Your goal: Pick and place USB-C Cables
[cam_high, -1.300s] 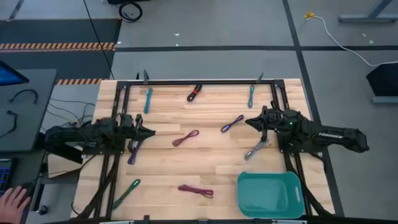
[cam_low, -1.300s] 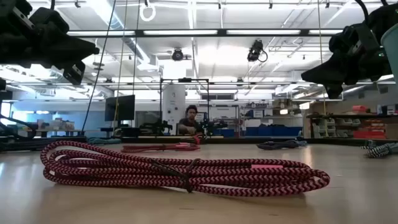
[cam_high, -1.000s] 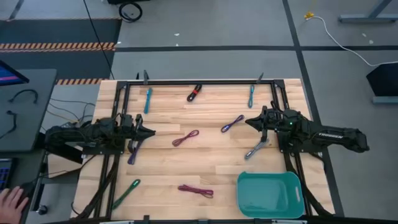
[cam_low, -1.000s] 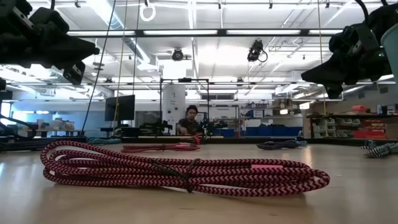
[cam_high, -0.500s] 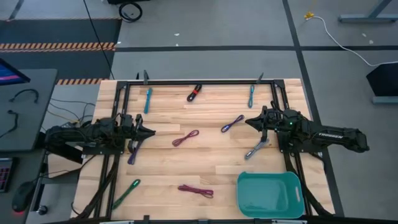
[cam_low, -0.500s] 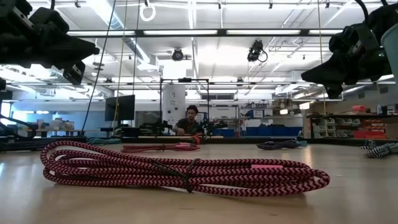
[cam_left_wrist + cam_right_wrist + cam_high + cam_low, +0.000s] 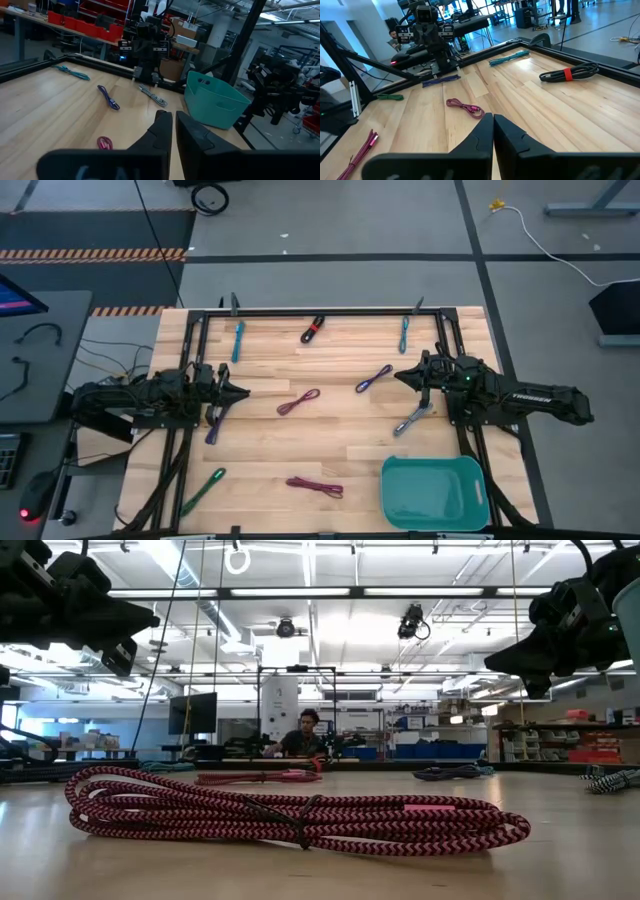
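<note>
High view first: we are looking down on the wooden table (image 7: 330, 430), cables scattered across it, teal bin (image 7: 433, 492) sitting at its near right corner. Both arms are hovering over the board, neither carrying anything. Our left gripper (image 7: 240, 391) is pointing inward from the left side, fingers pressed together, as its wrist view is showing; our right gripper (image 7: 400, 377) is mirroring it from the right, fingers likewise closed on nothing. Cables, biggest spread first: the red-black cable (image 7: 313, 328) and two teal cables (image 7: 238, 340) (image 7: 404, 333) are lying along the far edge; the magenta cable (image 7: 298, 402) is lying mid-table between the grippers, long axis running diagonally; the purple cable (image 7: 373, 378) is resting just beside the right fingertips, also diagonal. The grey cable (image 7: 412, 420) is lying under the right wrist, another purple cable (image 7: 214, 424) under the left wrist. The green cable (image 7: 203, 489) and the braided red-black cable (image 7: 315, 487) are sitting near the front edge. We are judging the right arm nearer bin and purple cable; fingers need opening first.
</note>
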